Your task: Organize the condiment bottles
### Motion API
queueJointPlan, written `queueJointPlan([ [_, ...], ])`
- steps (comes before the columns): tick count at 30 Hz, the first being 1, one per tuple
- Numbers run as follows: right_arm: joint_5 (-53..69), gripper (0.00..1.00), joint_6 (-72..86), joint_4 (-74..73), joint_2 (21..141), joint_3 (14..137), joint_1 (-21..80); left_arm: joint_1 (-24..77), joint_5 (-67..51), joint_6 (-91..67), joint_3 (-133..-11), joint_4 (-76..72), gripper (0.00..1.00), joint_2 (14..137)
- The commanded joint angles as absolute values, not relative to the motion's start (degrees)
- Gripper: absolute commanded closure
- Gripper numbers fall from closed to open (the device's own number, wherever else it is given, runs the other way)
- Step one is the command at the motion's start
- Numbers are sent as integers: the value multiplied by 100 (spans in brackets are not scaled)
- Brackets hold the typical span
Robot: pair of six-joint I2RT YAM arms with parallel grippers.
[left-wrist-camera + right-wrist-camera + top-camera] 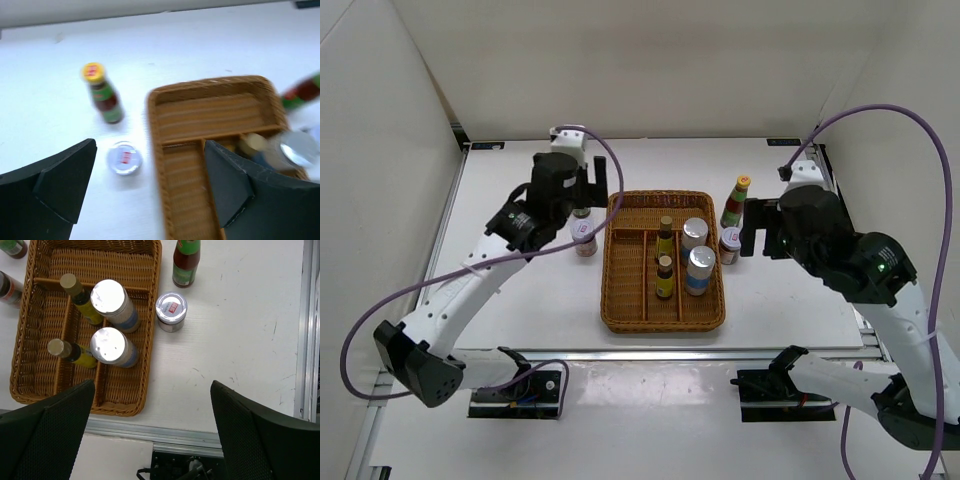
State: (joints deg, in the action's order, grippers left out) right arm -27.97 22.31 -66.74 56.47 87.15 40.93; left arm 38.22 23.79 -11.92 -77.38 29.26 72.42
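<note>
Wicker, brown and divided, the tray sits in the middle of the counter. In its middle lane, upright, are the near mini bottle and, behind it, the far mini bottle. In its right lane are the near cylinder and the far cylinder, close together. The left jar stands on the counter just beside the tray's left rim, and the right jar just beside the right rim (its lid looks silvery with a red label from the right wrist). Just right of that jar hang the right fingers, spread wide, gripping nothing and touching nothing. Farther back, the right sauce bottle stands upright off the tray's far right corner. The left fingers are likewise wide apart and empty, poised above the counter by the tray's far left corner. The left sauce bottle stands beyond the left jar, mostly hidden by that arm in the top view.
</note>
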Motion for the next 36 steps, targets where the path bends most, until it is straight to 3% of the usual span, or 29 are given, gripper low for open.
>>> queueJointPlan([
  [1, -2831, 1, 2136, -6258, 5774, 8666, 4087, 3253, 1767, -1379, -7445, 3164, 1, 7408],
  [23, -2874, 1, 1969, -6434, 5854, 8543, 4087, 2303, 1187, -2268, -6821, 2259, 1, 9518],
  [30, -2988, 1, 1916, -6486, 5906, 8596, 4087, 2250, 1055, -2426, -6645, 2259, 8, 9633],
  [32, -2988, 1, 1916, -6486, 5906, 8596, 4087, 2250, 1002, -2426, -6592, 2259, 12, 9633],
  [35, -2988, 1, 1916, -6486, 5906, 8596, 4087, 2250, 1002, -2374, -6592, 2259, 26, 9571],
  [36, -2988, 1, 1916, -6486, 5906, 8596, 4087, 2250, 1002, -2373, -6592, 2259, 39, 9519],
])
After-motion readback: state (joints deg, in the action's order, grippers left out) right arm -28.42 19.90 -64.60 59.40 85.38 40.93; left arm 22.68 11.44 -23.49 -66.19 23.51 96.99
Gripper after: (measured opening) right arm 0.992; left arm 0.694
